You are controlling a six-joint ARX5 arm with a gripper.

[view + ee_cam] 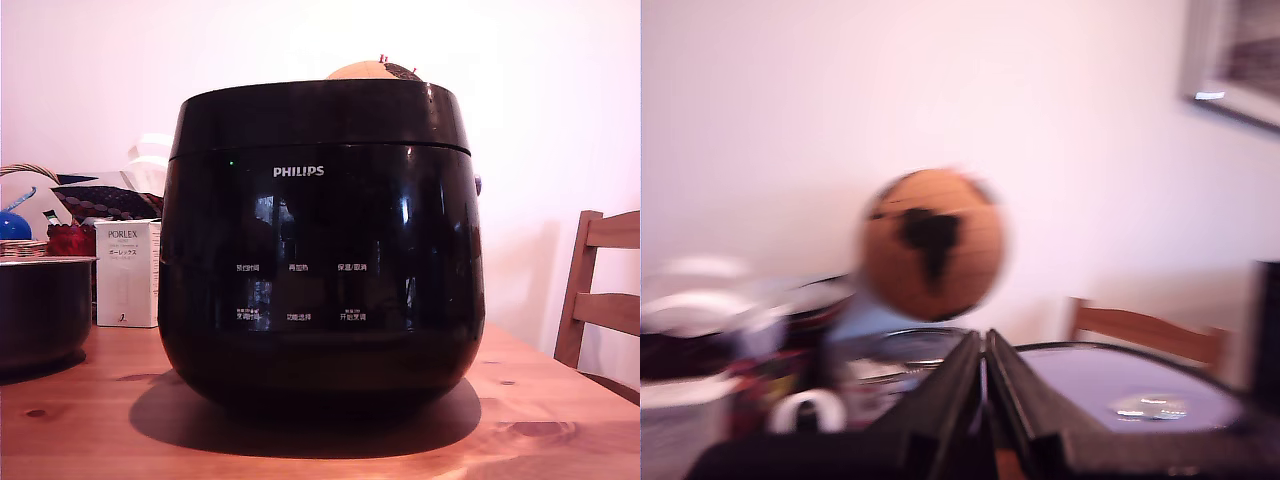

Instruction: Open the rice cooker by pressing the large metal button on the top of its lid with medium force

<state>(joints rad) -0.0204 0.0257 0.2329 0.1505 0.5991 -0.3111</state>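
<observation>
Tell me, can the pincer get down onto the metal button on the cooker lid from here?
Probably yes. In the wrist view the shut pincer sits above the lid, with the shiny button uncovered and nothing between them. The picture is blurred, so alignment is uncertain.

"PHILIPS" – rice cooker (320, 250); "PORLEX" – white box (127, 272).

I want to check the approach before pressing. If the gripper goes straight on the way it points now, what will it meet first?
Probably the blurred orange ball, which sits just beyond the shut gripper in the wrist view. Depth is unclear; the lid lies lower, off that line.
</observation>
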